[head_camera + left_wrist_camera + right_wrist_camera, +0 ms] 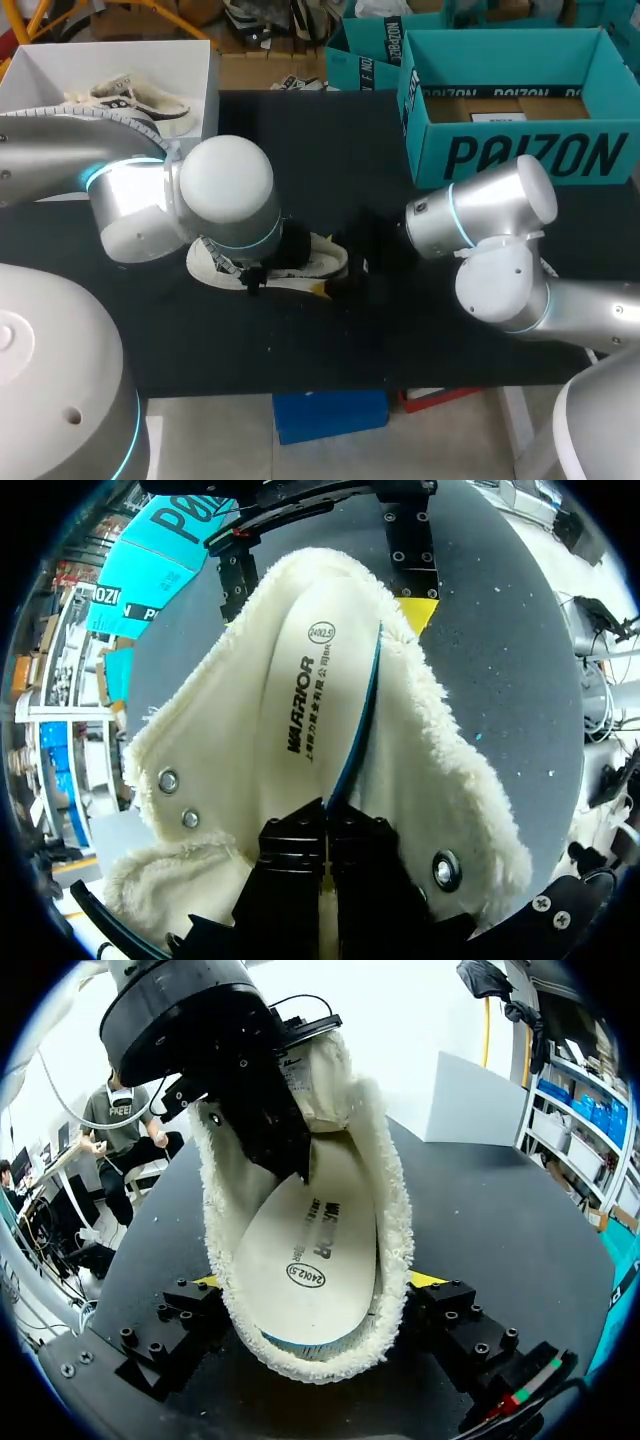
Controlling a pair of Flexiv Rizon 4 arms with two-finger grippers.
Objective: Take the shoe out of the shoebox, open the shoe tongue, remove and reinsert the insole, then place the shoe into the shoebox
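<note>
One sneaker [135,100] in white box [212,90], insole [310,710] inside shoe [440,800]

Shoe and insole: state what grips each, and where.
The right pincer clamps the shoe across its heel end; left pincer pinches the insole by its edge.

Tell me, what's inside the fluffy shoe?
A cream insole sits inside the shoe, pinched by the left gripper. Whatever is beneath the insole is covered.
</note>
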